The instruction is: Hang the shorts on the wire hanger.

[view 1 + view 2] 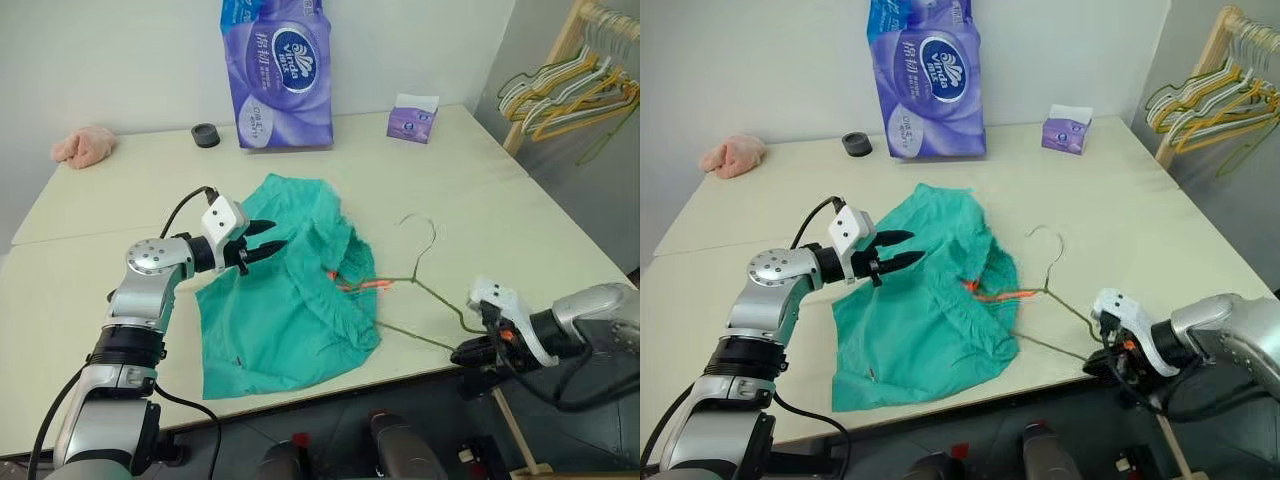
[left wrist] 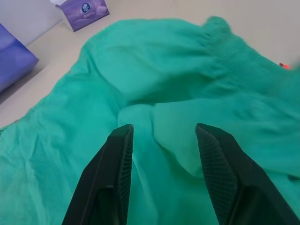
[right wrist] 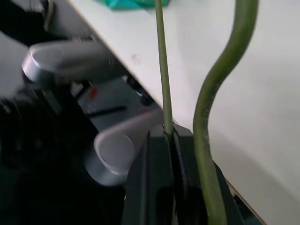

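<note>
The teal-green shorts [image 1: 285,295] lie crumpled on the cream table [image 1: 480,190], the wire hanger [image 1: 420,285] partly threaded in at the orange drawstring [image 1: 362,287]; the right gripper [image 1: 470,352] pinches the hanger's end at the table edge; the left gripper [image 1: 262,243] hovers over the shorts, jaws parted and holding nothing.

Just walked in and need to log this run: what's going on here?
A two-armed robot is working on hanging teal shorts on a wire hanger. The shorts lie crumpled on the table, with one end of the hanger tucked into them by the orange drawstring. The right gripper is shut on the hanger's outer corner at the table edge. The left gripper hovers over the shorts, jaws open, holding nothing.
</note>
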